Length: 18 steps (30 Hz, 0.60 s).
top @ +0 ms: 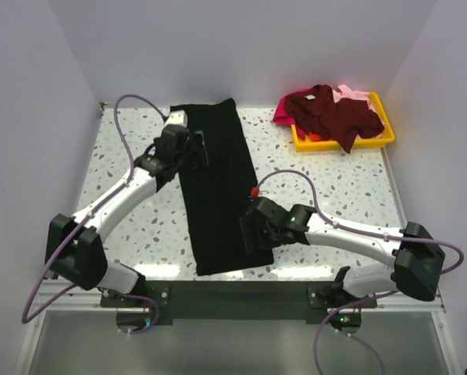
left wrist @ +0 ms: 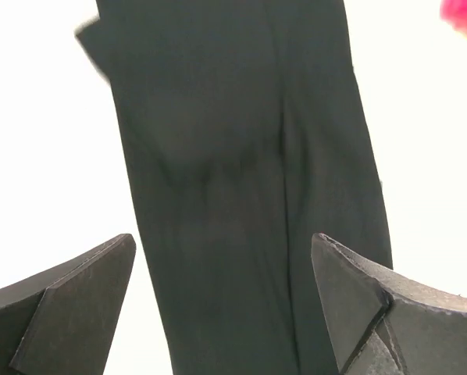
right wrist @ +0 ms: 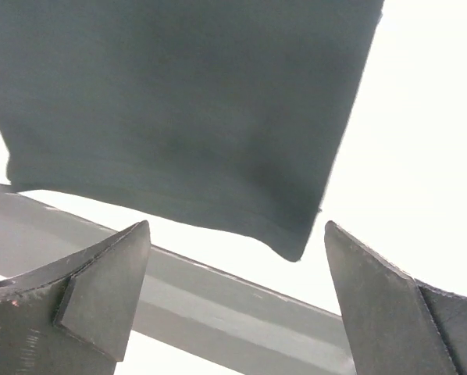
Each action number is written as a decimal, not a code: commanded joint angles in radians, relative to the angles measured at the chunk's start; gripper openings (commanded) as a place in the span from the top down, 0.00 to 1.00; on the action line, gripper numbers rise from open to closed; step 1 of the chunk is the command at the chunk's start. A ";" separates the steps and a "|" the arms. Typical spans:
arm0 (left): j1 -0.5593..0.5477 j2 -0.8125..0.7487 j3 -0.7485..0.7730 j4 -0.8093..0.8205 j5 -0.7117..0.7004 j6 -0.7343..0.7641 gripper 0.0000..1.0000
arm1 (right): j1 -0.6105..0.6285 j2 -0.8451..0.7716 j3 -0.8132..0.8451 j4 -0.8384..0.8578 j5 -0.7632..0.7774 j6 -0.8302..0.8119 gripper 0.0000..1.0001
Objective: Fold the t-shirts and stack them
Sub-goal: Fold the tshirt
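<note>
A large black t-shirt lies folded into a long narrow strip down the middle of the table. My left gripper hovers over its upper left part. In the left wrist view it stands open above the black cloth, holding nothing. My right gripper is at the strip's lower right edge. It is open and empty, just short of the shirt's hem corner. A dark maroon t-shirt, a magenta one and a pale pink one lie heaped at the back right.
The heap of shirts rests in a yellow plastic tray near the right wall. A grey rail runs along the table's near edge, under my right gripper. White walls close in the table on three sides.
</note>
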State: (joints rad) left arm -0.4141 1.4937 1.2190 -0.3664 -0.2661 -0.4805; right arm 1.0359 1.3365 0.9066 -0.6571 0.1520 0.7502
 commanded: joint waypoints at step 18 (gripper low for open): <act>-0.368 -0.236 -0.493 -0.267 -0.133 -0.478 0.02 | 0.004 -0.108 -0.262 0.051 0.046 0.130 0.36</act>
State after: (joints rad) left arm -0.7616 1.2915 0.7395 -0.5854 -0.3504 -0.8833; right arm 1.0359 1.2110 0.6563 -0.6426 0.1665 0.8524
